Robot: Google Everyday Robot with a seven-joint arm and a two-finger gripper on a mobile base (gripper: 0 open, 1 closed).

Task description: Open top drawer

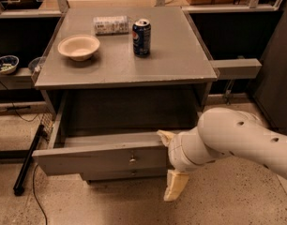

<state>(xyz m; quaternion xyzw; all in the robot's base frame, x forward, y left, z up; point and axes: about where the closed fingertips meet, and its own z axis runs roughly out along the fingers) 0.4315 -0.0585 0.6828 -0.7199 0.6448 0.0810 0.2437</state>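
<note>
Already well out: a skewed or overrun drawer

Spread open, the cream two-finger gripper (165, 167) straddles the front of the wide grey wooden top drawer (96, 157), right of its small round metal knob (132, 159). The drawer stands pulled well out. An off-centre pull could rack it, and more travel might unseat it.

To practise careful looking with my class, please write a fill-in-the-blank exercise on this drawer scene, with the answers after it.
1. The top drawer is pulled ____, so its inside shows.
2. The gripper is at the drawer's front, to one side of its small round ____.
3. On the cabinet top, a blue can stands near a cream ____.

Missing words: open; knob; bowl.
</note>
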